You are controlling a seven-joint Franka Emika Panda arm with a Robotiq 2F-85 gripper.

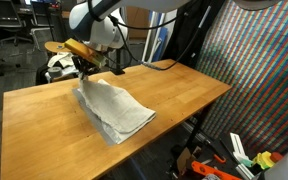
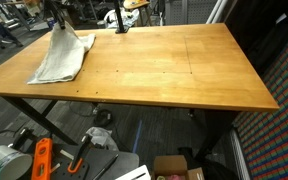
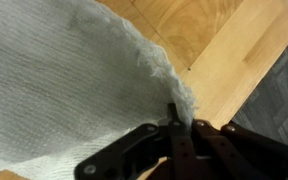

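Observation:
A grey-white towel (image 1: 114, 108) lies on the wooden table (image 1: 174, 95), with one corner lifted off the surface. My gripper (image 1: 84, 68) is shut on that raised corner at the table's far side. In an exterior view the towel (image 2: 62, 58) hangs from the gripper (image 2: 60, 27) and drapes down onto the table (image 2: 164, 65). In the wrist view the black fingers (image 3: 174, 122) are pinched together on the towel's frayed edge (image 3: 159, 70), and the cloth (image 3: 54, 80) fills most of the picture.
The table's edge runs close by the towel (image 1: 84, 140). Office chairs and clutter stand behind the table (image 1: 14, 35). Tools lie on a dark grey surface in front of the table, with a box beside it. A patterned panel (image 1: 254, 70) stands beside the table.

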